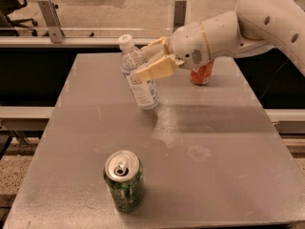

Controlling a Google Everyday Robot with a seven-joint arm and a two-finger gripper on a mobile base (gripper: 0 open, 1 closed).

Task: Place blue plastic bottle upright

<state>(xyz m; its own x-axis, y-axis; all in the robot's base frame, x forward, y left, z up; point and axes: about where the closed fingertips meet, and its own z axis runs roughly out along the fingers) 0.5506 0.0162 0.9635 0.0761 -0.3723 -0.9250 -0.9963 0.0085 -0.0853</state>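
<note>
Blue plastic bottle [144, 92]: its middle is hidden behind the near finger [155, 68] of the gripper [143, 61], so only the cap, the shoulder and the lower label show. Whether its base touches the table [214, 142] or hangs just above it cannot be told; the bottom edge sits right at the surface. The red soda can [202, 73] is mostly covered by the robot arm [224, 32], with only its lower part visible. The arm itself is cut off at the right and top edges of the view.

Arm pose: it reaches in from the upper right and runs leftward over the far half of the table. The tan fingers point left, one in front of the bottle and one behind it, clamped on the bottle's body.

The bottle sits in the far-left-centre part of the table, left of the red can. It is tilted, not upright: the white cap leans up and to the left, the base lower and to the right. It has a clear body and a whitish label with bluish print.

A green soda can [124, 180] stands upright near the front edge, well apart from the bottle, with its opened top showing.
</note>
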